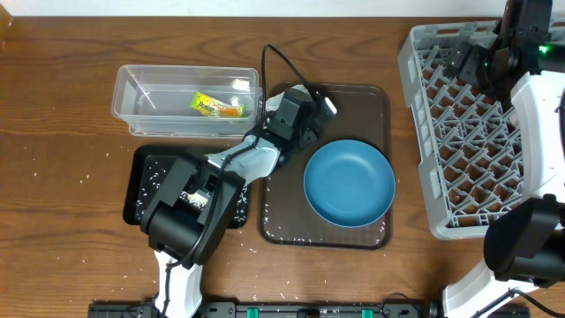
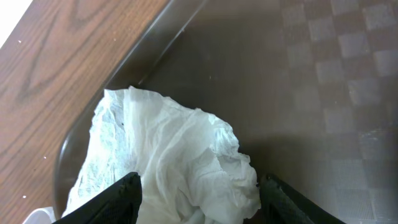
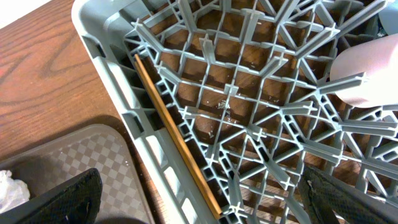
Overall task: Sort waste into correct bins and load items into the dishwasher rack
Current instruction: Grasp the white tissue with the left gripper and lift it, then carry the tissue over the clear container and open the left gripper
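Left gripper (image 2: pixel 199 194) low over upper-left corner of the brown rectangular serving tray (image 1: pixel 371 102), centre of overhead frame. Jaws parted, one dark finger (image 2: pixel 121 200) at each side of the crumpled white tissue (image 2: pixel 168 155); the tissue lies on the tray corner between them and fills most of the gap. Whether the fingers press on it, cannot tell. Large round light-blue bowl (image 1: pixel 349 183) sits on the same tray, lower right of the gripper, apart from it. Clear rectangular plastic tub (image 1: pixel 132 88) at upper left of frame, holding the small yellow-orange-green plastic wrapper (image 1: pixel 214 106). Shallow black rectangular tray (image 1: pixel 139 190) just below the tub, loose white rice grains (image 1: pixel 152 172) scattered in it, left arm passing over its right half. More stray grains on the wooden table (image 1: pixel 62 132). Large square grey plastic rack (image 1: pixel 424 177) with lattice dividers fills right side of frame. Right gripper (image 3: pixel 199 186) hangs above the rack's upper part, jaws spread wide, nothing between them. Thin wooden chopstick (image 3: pixel 177 143) lies inside the rack along its left wall. Pale pink bowl (image 3: pixel 367 78) rests in the rack at right edge of the right wrist view, partly cut off
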`<state>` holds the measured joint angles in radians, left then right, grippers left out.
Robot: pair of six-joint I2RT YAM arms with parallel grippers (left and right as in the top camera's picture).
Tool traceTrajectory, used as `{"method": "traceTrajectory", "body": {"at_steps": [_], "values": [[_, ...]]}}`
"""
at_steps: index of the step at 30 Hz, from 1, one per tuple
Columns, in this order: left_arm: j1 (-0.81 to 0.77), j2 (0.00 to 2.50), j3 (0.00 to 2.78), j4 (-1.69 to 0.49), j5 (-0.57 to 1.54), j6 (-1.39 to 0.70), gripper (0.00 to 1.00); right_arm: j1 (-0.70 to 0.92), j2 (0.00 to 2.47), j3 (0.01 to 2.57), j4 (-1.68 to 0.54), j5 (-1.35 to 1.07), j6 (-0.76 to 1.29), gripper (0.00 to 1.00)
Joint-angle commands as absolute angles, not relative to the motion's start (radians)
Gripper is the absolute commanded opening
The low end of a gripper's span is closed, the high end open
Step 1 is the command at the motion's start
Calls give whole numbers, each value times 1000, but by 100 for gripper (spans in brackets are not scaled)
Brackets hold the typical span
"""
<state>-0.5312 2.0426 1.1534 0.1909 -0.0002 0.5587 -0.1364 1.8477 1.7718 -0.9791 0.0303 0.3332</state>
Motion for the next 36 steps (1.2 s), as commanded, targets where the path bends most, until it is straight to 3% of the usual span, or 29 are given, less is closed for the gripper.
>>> {"method": "traceTrajectory", "body": {"at_steps": [1, 4, 9, 16, 26, 36], "values": [[-528, 2078, 1160, 189, -9, 572, 61, -137, 1835, 1774, -980, 34, 344, 99], [-528, 2086, 1160, 189, -8, 570, 52, -137, 1835, 1774, -980, 33, 344, 99], [-529, 2074, 1160, 215, -9, 565, 27, -137, 1835, 1774, -980, 33, 344, 99], [-535, 1960, 1160, 220, -9, 453, 7, -137, 1835, 1774, -980, 33, 344, 99], [-512, 1729, 1160, 220, -13, 139, 6, -137, 1835, 1774, -980, 34, 344, 99], [-299, 1603, 1160, 195, -12, -308, 6, -137, 1835, 1774, -980, 33, 344, 99]]}}
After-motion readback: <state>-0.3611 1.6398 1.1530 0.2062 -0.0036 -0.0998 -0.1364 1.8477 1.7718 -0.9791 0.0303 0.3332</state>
